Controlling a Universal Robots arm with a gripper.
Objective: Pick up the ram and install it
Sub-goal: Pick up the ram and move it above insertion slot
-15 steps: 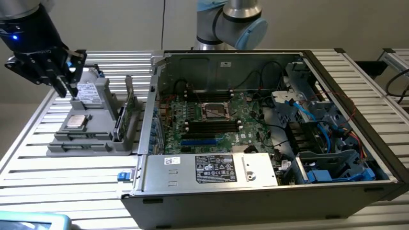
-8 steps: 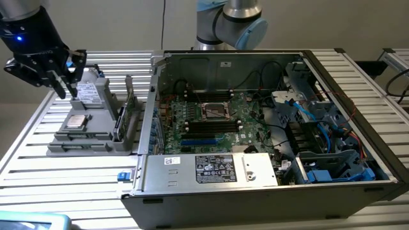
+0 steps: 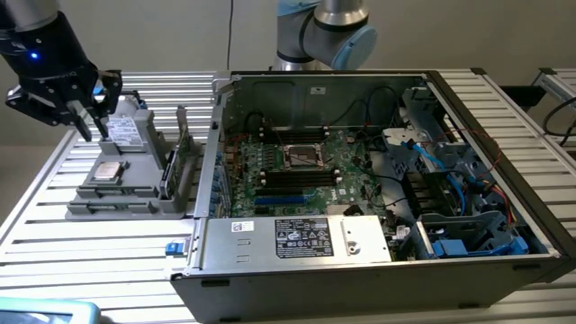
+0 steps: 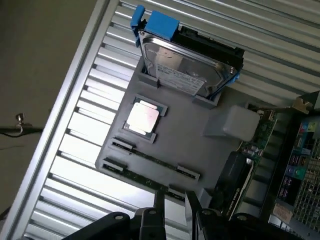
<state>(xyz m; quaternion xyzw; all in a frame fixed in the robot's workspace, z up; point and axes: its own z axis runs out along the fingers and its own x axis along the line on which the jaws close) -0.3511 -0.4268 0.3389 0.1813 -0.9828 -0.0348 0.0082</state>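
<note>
Two narrow green ram sticks stand on edge in slots of the grey parts tray [image 4: 185, 130]. One ram [image 4: 155, 160] sits farther into the tray and the other [image 4: 139, 178] nearer its edge. In the wrist view my gripper [image 4: 175, 202] hangs well above the tray, open, with nothing between its dark fingers [image 4: 160, 200]. In the exterior view the gripper [image 3: 96, 128] hovers over the tray [image 3: 94, 202] at that view's left. The open computer case [image 3: 378, 270] lies to the right, and black memory slots [image 3: 301, 174] show on its motherboard.
The tray also holds a silver processor chip [image 4: 143, 117], an upright hard drive [image 4: 182, 67] with blue rails, a pale block [image 4: 237, 122] and a tall green expansion card [image 4: 260, 135]. All of it rests on a slatted aluminium table [image 3: 108, 270]. Cables and drive cages crowd the case's right side.
</note>
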